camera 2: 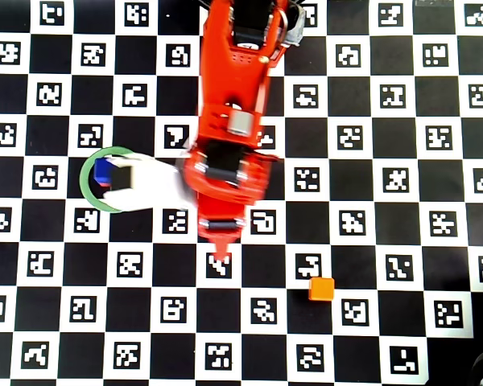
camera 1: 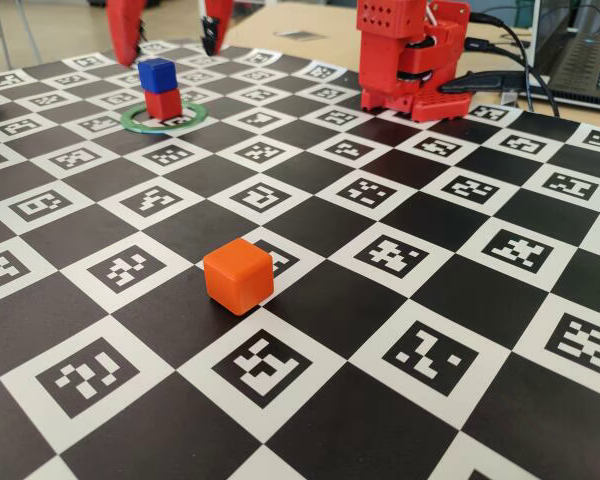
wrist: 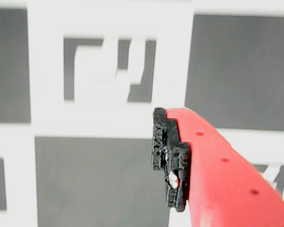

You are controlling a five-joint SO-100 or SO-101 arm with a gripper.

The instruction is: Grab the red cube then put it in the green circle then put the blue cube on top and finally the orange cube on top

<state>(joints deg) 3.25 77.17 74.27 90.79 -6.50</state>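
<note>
I see the blue cube [camera 1: 156, 74] stacked on the red cube [camera 1: 163, 103] inside the green circle [camera 1: 136, 121]. The orange cube [camera 1: 238, 275] sits alone on the checkered bench [camera 1: 400, 400], well apart from the stack. The hand [camera 1: 170, 40] hangs spread and empty beside the stack.

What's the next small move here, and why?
Probably swing the gripper toward the orange cube and lower over it. The blue cube already sits on the red cube inside the green circle, and the gripper's fingers look spread and empty beside the stack. The orange cube lies alone, away from the circle in the overhead view.
</note>
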